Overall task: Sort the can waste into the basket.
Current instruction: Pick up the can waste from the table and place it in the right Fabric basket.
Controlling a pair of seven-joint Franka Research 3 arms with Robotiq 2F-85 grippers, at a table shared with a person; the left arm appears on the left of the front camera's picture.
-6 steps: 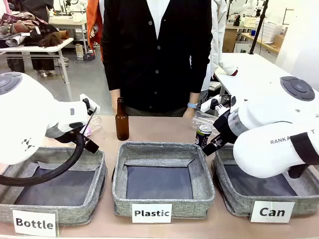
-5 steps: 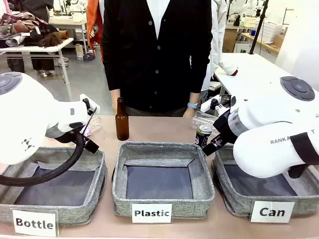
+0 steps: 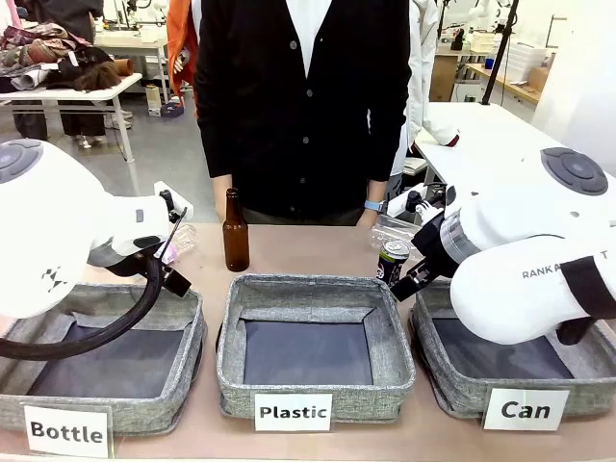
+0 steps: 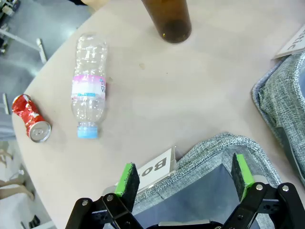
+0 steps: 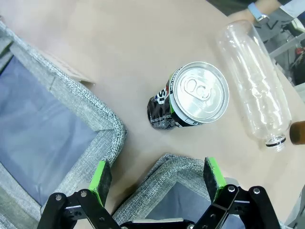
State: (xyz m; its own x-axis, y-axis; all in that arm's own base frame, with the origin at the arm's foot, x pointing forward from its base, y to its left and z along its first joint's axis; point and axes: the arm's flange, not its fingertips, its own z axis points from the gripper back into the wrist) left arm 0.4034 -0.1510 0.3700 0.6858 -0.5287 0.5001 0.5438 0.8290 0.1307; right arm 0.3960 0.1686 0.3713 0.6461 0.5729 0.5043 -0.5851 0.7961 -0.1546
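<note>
- Grey woven fabric makes up three bins in a row on the table [image 3: 298,252]. The middle one, the Plastic bin [image 3: 231,332], is the landmark for what follows.
- The basket [image 3: 460,393], labelled "Can", sits just right of the Plastic bin.
- The black can [image 3: 393,262] stands upright on the table just behind the Plastic bin's far right corner. It is outside the basket, silver top up and side dented.
- The right gripper [image 5: 157,175] hangs over that same corner. Its green pads are spread wide with nothing between them, and the black can sits just beyond the tips, not touching.
- A clear bottle [image 5: 252,95] lies on its side past the black can, farther from the Plastic bin.
- The red can [image 4: 30,125] lies on its side well left of the Plastic bin, near the table's edge. A second clear bottle [image 4: 89,102] lies between it and the bin.
- The left gripper [image 4: 185,172] hangs with fingers spread and empty over a corner of the Bottle bin [image 4: 224,152], which is the bin just left of the Plastic bin.
- A brown bottle [image 3: 235,231] stands upright behind the Plastic bin's far left corner.
- A person [image 3: 303,96] in a dark cardigan stands at the far side of the table, behind the Plastic bin.
</note>
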